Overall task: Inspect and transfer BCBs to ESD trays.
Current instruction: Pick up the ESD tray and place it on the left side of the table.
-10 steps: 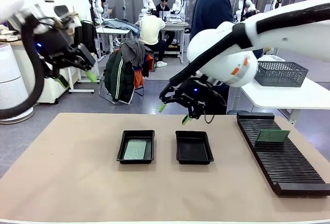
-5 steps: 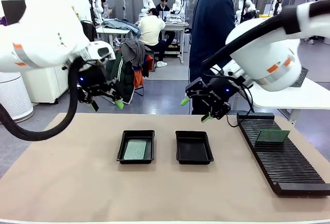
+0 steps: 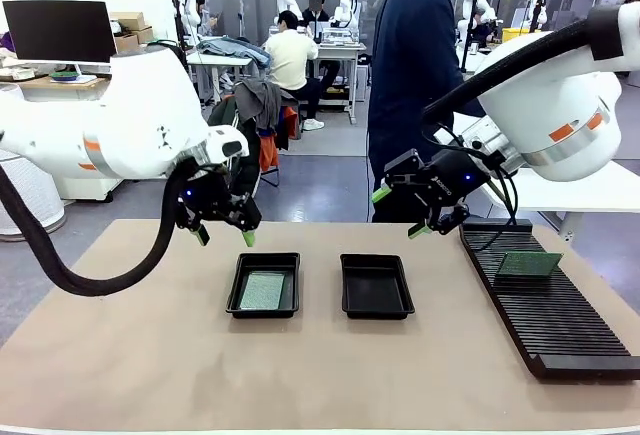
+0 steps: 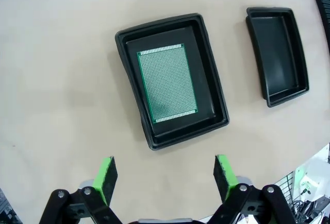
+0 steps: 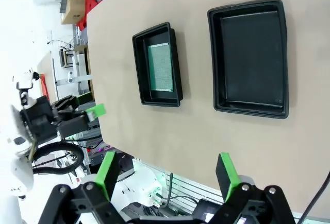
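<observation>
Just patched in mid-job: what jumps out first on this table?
Two black trays sit mid-table: the left tray holds a green BCB, and the right tray is empty. Both grippers hover open above the table's far side, the left gripper near the filled tray and the right gripper up between the empty tray and the rack. A second BCB lies on that rack.

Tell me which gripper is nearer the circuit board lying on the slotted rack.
Right. The right gripper hovers left of the circuit board; the left gripper hovers by the filled tray, much farther left.
</observation>
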Robot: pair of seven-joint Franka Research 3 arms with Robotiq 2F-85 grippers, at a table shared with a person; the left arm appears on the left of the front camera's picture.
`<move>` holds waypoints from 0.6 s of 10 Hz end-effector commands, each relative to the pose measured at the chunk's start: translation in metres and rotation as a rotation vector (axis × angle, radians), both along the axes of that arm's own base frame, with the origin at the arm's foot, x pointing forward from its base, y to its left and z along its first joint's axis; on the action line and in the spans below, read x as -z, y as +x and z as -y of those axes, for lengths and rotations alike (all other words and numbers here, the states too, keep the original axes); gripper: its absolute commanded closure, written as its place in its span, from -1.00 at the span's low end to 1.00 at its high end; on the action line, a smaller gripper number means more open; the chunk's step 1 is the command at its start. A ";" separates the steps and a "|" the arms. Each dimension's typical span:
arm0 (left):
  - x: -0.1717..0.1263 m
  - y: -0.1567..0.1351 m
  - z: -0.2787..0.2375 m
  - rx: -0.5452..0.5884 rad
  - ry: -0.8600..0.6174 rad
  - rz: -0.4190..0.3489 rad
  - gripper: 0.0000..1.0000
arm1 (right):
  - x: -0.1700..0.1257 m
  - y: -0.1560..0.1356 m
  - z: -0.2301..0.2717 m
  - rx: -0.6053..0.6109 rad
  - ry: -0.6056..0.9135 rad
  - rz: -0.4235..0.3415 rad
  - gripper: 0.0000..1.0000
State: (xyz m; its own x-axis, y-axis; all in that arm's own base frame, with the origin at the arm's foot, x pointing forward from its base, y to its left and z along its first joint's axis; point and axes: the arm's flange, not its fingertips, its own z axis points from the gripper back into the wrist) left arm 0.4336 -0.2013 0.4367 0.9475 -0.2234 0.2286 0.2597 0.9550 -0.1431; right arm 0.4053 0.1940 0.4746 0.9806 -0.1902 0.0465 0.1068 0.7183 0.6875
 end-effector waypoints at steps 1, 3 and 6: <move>0.024 0.009 0.004 -0.036 0.036 -0.001 -1.00 | 0.000 0.001 -0.005 -0.006 -0.006 0.002 -1.00; 0.051 0.017 0.004 -0.063 0.071 -0.019 -1.00 | 0.000 0.001 -0.005 -0.006 -0.006 0.002 -1.00; 0.082 0.027 -0.002 -0.157 0.134 -0.010 -1.00 | 0.000 0.001 -0.005 -0.006 -0.006 0.002 -1.00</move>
State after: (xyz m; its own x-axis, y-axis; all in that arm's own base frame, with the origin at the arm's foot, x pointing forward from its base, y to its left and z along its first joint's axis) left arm 0.4563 -0.1968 0.3610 0.9741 -0.1450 0.1736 0.1577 0.9856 -0.0614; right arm 0.4040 0.1982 0.4750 0.9820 -0.1822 0.0504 0.0989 0.7225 0.6843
